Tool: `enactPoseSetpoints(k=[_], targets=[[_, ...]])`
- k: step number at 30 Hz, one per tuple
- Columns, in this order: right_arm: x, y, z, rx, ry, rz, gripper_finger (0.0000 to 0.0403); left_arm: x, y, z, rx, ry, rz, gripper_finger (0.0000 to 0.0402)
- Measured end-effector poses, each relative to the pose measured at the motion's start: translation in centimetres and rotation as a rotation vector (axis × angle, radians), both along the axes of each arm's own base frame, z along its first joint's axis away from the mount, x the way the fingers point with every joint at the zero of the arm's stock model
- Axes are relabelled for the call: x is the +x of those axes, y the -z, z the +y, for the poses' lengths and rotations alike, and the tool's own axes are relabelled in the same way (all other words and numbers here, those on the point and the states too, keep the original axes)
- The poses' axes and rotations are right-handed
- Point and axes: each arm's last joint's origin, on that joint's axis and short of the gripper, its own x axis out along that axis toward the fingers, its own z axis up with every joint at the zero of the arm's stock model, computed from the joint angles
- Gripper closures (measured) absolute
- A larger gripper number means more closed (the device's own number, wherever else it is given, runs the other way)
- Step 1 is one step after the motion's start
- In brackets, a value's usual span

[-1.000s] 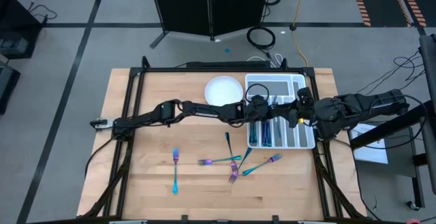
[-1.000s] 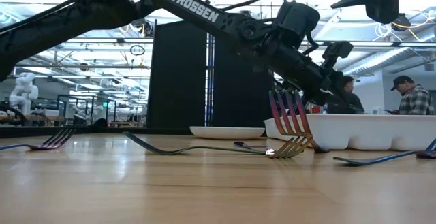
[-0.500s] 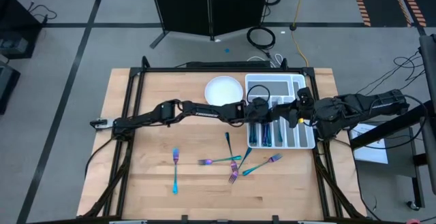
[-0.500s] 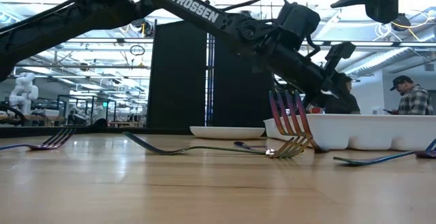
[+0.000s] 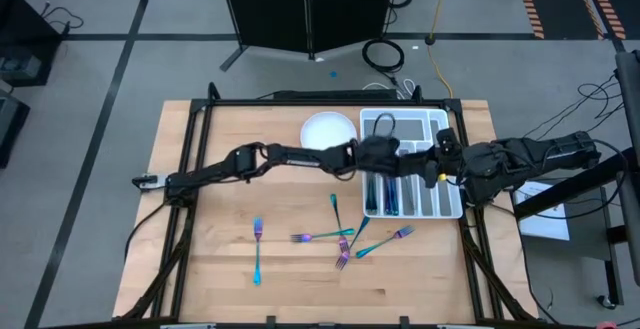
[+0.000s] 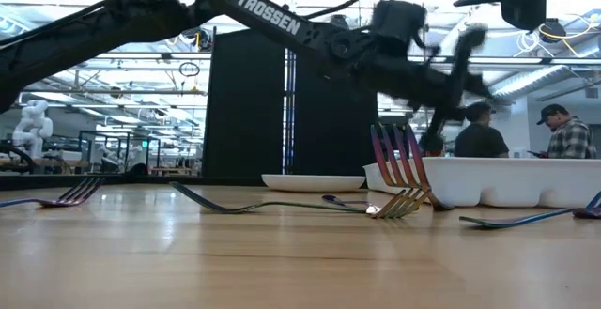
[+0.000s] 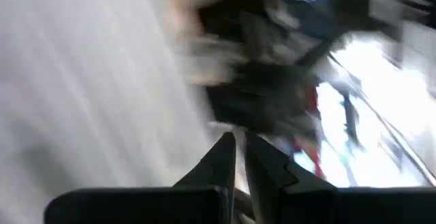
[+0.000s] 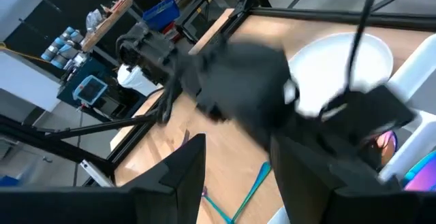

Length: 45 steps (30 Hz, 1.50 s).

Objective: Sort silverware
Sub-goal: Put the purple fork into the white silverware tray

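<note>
High view: left gripper [image 5: 383, 152] is over the white tray's [image 5: 446, 209] middle, fingers nearly closed, nothing seen held. Right gripper [image 5: 430, 166] is over the tray's middle, fingers apart, empty. Silverware [image 5: 340, 234]: five loose pieces on the table [image 5: 220, 269], clear of both grippers; more lie in the tray, number indistinct. One white plate [image 5: 329, 132].

Low view: a fork [image 6: 399, 173] lies in front of the tray.
</note>
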Motion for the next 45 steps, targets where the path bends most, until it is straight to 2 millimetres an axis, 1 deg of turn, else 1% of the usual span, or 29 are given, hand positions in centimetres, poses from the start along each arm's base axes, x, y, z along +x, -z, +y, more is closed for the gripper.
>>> enactPoseSetpoints(k=[1, 2, 3, 5, 7, 10, 13, 14, 17, 19, 20, 22, 25, 28, 30, 33, 35, 39, 41, 45], targets=[[0.0, 0.0, 0.0, 0.006, -0.013, -0.001, 0.0243, -0.1, -1.2, 0.3, 0.029, 0.073, -0.063, 0.0369], [-0.1, 0.0, 0.1, 0.011, -0.025, -0.001, 0.0243, -0.3, -2.2, 0.5, 0.055, 0.137, -0.089, 0.037], [-0.1, -0.2, 0.1, 0.018, -0.037, -0.016, 0.0243, -0.7, -3.2, 0.6, 0.088, 0.18, -0.076, 0.037], [-0.1, -0.4, 0.2, 0.027, -0.067, -0.031, 0.0243, -1.7, -4.9, 0.5, 0.178, 0.231, 0.015, 0.037], [0.0, -0.5, 0.3, 0.022, -0.11, -0.041, 0.0243, -3.0, -6.4, -0.1, 0.32, 0.247, 0.14, 0.037], [0.1, -1.0, 0.4, -0.009, -0.136, -0.089, 0.0243, -5.6, -9.2, -0.8, 0.536, 0.265, 0.308, 0.037], [0.2, -1.5, 0.4, -0.03, -0.152, -0.137, 0.0243, -8.5, -11.9, -1.5, 0.689, 0.31, 0.47, 0.037], [0.2, -1.6, 0.4, -0.041, -0.158, -0.142, 0.0243, -9.4, -12.4, -1.7, 0.728, 0.322, 0.533, 0.037], [0.3, -1.9, 0.4, -0.07, -0.17, -0.161, 0.0243, -12.2, -14.3, -2.5, 0.821, 0.339, 0.691, 0.037], [0.4, -2.0, 0.5, -0.084, -0.186, -0.17, 0.0243, -14.1, -16.0, -3.6, 0.854, 0.352, 0.745, 0.037], [0.4, -2.0, 0.5, -0.088, -0.192, -0.171, 0.0243, -14.9, -16.4, -4.2, 0.863, 0.365, 0.774, 0.037], [0.6, -1.9, 0.6, -0.093, -0.198, -0.162, 0.0243, -16.7, -17.7, -5.4, 0.882, 0.396, 0.781, 0.037], [1.1, -1.5, 0.7, -0.097, -0.202, -0.131, 0.0243, -19.4, -18.8, -7.1, 0.906, 0.495, 0.766, 0.037], [1.9, -1.0, 0.9, -0.115, -0.209, -0.089, 0.0243, -22.2, -18.7, -8.5, 0.864, 0.583, 0.751, 0.037], [2.3, -0.8, 1.0, -0.121, -0.212, -0.07, 0.0243, -24.2, -18.1, -9.2, 0.813, 0.588, 0.78, 0.037], [3.0, -0.4, 1.2, -0.125, -0.214, -0.04, 0.0243, -27.6, -16.6, -10.0, 0.73, 0.572, 0.843, 0.037], [3.6, 0.0, 1.3, -0.118, -0.212, -0.016, 0.0243, -29.8, -15.6, -10.6, 0.62, 0.502, 0.89, 0.037], [4.6, 0.8, 1.6, -0.088, -0.2, 0.025, 0.0243, -33.8, -12.5, -11.9, 0.273, 0.235, 1.047, 0.037], [5.2, 1.3, 1.7, -0.071, -0.193, 0.049, 0.0243, -35.2, -11.0, -12.8, 0.162, 0.165, 1.106, 0.037], [6.4, 2.0, 2.0, -0.042, -0.178, 0.066, 0.0243, -36.6, -8.6, -14.8, 0.134, 0.248, 1.171, 0.037]])
